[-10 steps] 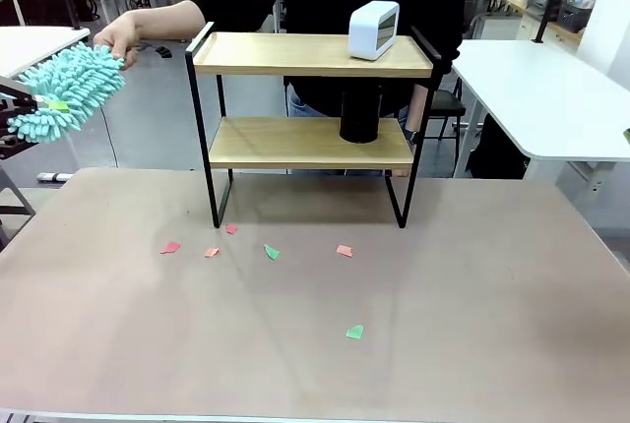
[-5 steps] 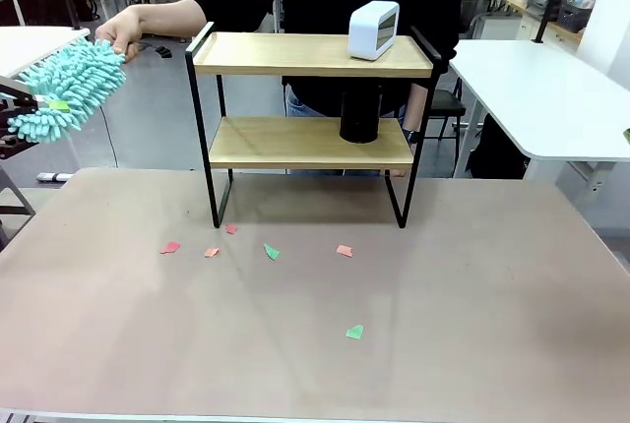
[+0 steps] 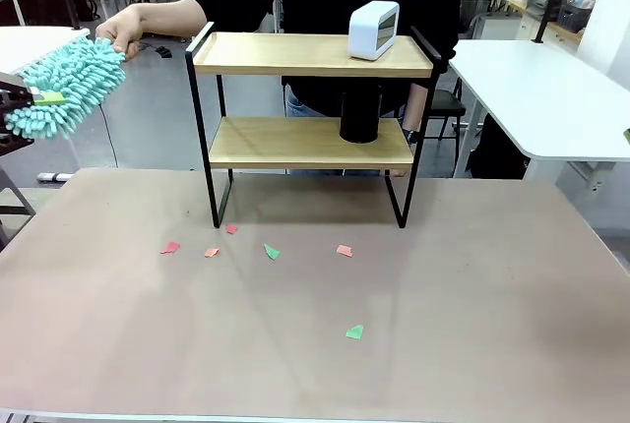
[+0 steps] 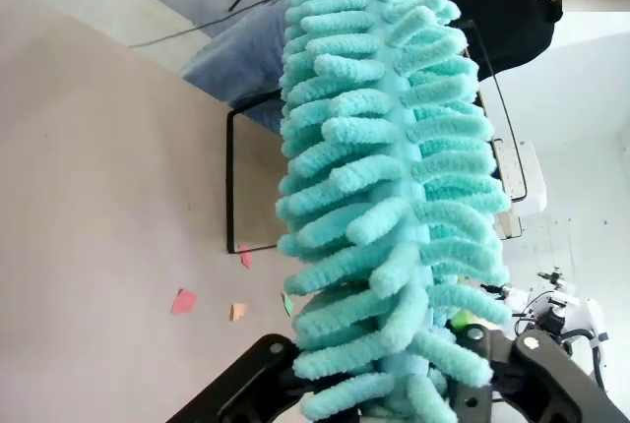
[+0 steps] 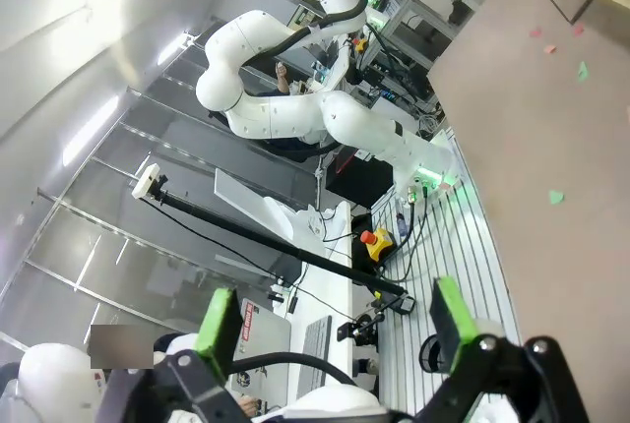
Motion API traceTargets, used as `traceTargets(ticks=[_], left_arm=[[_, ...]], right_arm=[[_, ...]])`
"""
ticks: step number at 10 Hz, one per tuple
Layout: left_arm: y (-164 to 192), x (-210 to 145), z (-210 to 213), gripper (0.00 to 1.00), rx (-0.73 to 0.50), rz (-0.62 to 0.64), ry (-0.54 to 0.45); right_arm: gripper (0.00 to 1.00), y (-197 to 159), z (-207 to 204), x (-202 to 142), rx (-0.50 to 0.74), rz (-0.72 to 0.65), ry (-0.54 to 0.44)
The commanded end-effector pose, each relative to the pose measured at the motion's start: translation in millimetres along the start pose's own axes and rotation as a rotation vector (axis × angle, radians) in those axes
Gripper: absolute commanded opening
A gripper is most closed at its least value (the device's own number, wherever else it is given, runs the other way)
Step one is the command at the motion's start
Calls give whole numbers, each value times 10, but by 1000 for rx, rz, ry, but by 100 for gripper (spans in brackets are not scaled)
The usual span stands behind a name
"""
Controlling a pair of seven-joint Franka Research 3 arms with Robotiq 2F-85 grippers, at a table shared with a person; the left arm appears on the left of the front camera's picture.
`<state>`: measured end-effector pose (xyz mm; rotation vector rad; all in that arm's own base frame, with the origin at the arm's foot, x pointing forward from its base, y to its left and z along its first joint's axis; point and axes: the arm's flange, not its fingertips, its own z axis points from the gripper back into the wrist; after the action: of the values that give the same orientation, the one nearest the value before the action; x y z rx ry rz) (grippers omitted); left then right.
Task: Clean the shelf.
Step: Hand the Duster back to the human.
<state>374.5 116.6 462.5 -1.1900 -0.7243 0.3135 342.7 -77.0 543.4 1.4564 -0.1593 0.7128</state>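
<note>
Six small paper scraps, four reddish point(image 3: 344, 250) and two green point(image 3: 354, 332), lie scattered on the near half of the wide beige worktop point(image 3: 472, 325), in front of the small two-tier shelf of light wooden boards in a thin black metal frame point(image 3: 310, 138). That shelf stands toward the far edge of the worktop, a white rounded box-shaped device point(image 3: 374, 30) on its top board near the right end and a black cylinder point(image 3: 360, 115) on the lower board below it. At the left edge, well apart from the shelf and off the worktop, the left gripper point(image 4: 389, 384) is open around the base of a fluffy turquoise chenille duster point(image 3: 67, 84), whose tufted head points up and away. A person's hand point(image 3: 123, 34) touches the far tip of the duster. The right gripper point(image 5: 335, 320) has its green-padded fingers wide apart with nothing between them, facing away from the worktop.
</note>
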Motion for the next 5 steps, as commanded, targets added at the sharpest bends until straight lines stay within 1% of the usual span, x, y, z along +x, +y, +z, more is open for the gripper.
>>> traceTargets(ticks=[1,2,3,4,5], left_arm=[[-2,-37,18,100,-15,-42,-5],[-11,-40,42,100,-24,-46,28],[-62,-58,82,98,-58,-36,89],[-174,-113,148,100,-84,-41,168],[-360,-226,228,100,-143,-47,279]], right_arm=[[100,-1,47,-25,-7,14,20],[100,-1,47,-25,-7,14,20],[100,-1,47,-25,-7,14,20],[100,-1,47,-25,-7,14,20],[100,-1,47,-25,-7,14,20]])
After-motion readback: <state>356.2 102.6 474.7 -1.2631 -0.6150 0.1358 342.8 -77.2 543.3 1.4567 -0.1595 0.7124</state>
